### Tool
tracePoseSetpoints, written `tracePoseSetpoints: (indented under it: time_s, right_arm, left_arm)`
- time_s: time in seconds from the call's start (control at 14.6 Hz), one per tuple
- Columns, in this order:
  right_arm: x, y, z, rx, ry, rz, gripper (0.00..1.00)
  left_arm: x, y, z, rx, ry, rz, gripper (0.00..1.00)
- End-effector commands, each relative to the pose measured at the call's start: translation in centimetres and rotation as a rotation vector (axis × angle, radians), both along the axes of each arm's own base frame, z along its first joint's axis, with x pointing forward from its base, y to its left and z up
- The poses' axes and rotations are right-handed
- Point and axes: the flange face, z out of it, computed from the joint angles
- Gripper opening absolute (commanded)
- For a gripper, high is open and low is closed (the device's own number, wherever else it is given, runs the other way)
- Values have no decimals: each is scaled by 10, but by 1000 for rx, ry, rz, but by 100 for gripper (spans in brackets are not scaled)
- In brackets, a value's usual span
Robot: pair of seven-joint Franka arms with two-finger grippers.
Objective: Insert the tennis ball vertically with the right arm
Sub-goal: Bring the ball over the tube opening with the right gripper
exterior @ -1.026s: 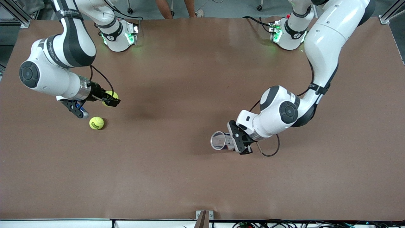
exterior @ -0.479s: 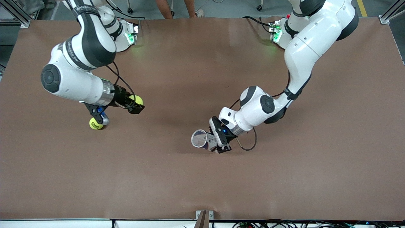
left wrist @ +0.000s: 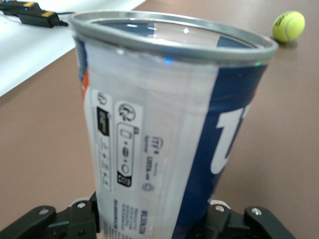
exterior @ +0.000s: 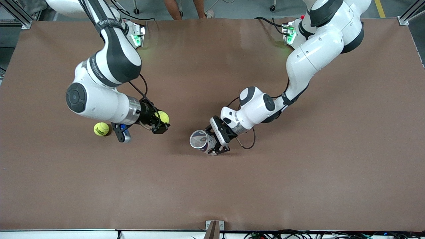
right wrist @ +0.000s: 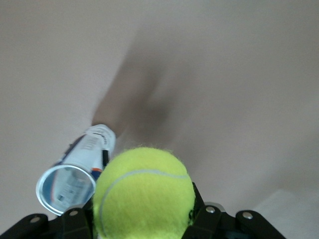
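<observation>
A tennis ball (exterior: 163, 116) is pinched by the right gripper (exterior: 158, 125); the tennis-ball can (exterior: 201, 140), clamped by the left gripper (exterior: 217, 141), is tilted, so the rim could be clipped.

A brown table (exterior: 212, 192) is filling nearly the whole front view. At twelve o'clock a grey floor (exterior: 239, 8) is showing above its edge, with a person's legs (exterior: 184, 8) standing there. At six o'clock a white ledge (exterior: 59, 234) is running along, carrying black cables (exterior: 298, 235).

A fuzzy yellow-green tennis ball (exterior: 163, 116) is held in the air over the brown table. A clear, open-topped ball can (exterior: 201, 141) with blue label is held tilted nearby.
</observation>
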Motion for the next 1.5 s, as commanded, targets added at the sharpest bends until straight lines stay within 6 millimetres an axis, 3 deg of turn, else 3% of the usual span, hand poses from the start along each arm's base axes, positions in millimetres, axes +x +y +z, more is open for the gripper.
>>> tracePoseSetpoints:
  time_s: [0.0, 0.21, 0.34, 0.48, 0.62, 0.96, 1.23, 1.44]
  right_arm:
    - [14, 17, 2, 22, 23, -62, 0]
    - [23, 26, 2, 43, 36, -117, 0]
    - [31, 31, 5, 58, 51, -182, 0]
    - [37, 37, 3, 72, 66, -216, 0]
    - [34, 50, 4, 75, 62, -233, 0]
    - [18, 94, -26, 53, 78, -226, 0]
    - [11, 104, -29, 49, 88, -208, 0]
    - [12, 100, -32, 44, 92, -208, 1]
  left_arm:
    - [-20, -11, 3, -73, -62, 64, 62]
    - [-34, -21, 0, -135, -68, 128, 62]
    - [-48, -29, -15, -175, -37, 166, 62]
    - [-55, -36, -12, -211, 16, 187, 61]
    - [-56, -37, -12, -217, 27, 194, 61]
    - [-60, -39, -19, -215, 41, 192, 62]
    - [-63, -40, -25, -211, 50, 189, 62]
    - [-63, -40, -28, -209, 51, 189, 62]
